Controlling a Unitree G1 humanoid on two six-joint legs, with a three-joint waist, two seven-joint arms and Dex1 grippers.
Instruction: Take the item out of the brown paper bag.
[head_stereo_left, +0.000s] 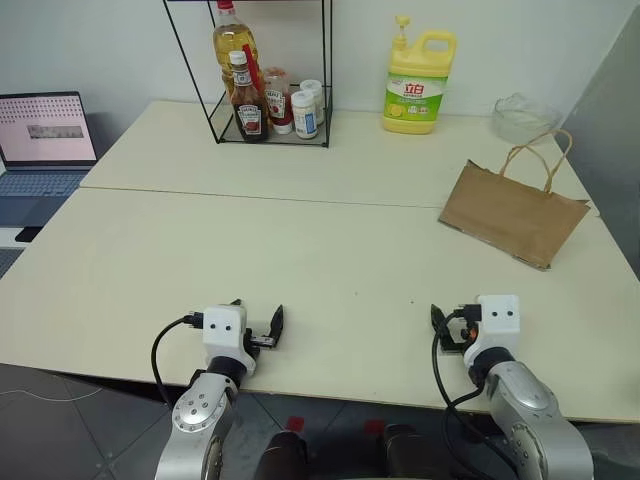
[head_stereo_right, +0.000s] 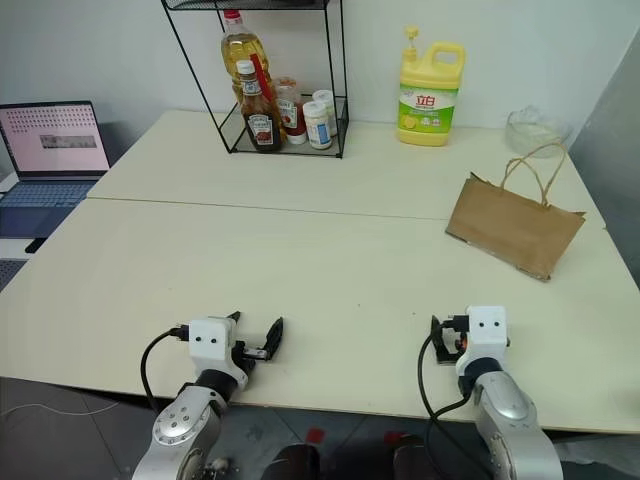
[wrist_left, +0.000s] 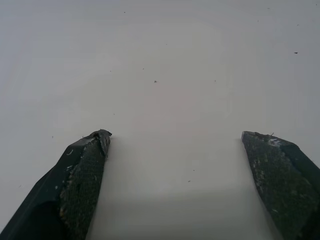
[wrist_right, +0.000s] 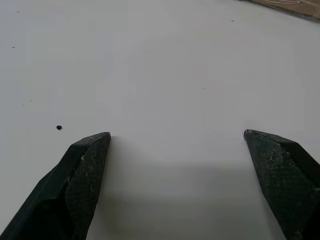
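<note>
The brown paper bag (head_stereo_left: 510, 212) lies flat on the right side of the table, creased, with its loop handles (head_stereo_left: 545, 152) pointing toward the far edge. The item is hidden. My left gripper (head_stereo_left: 258, 315) hovers open over the table's near edge at the left, and its wrist view shows bare tabletop between the fingertips (wrist_left: 92, 150). My right gripper (head_stereo_right: 455, 335) is open at the near edge on the right, well short of the bag. A strip of the bag (wrist_right: 292, 6) shows at the far edge of the right wrist view.
A black wire rack (head_stereo_left: 268, 100) with a ketchup bottle, an oil bottle and small jars stands at the back. A yellow detergent jug (head_stereo_left: 417, 85) and a clear bowl (head_stereo_left: 522, 118) are at the back right. A laptop (head_stereo_left: 42, 140) sits far left.
</note>
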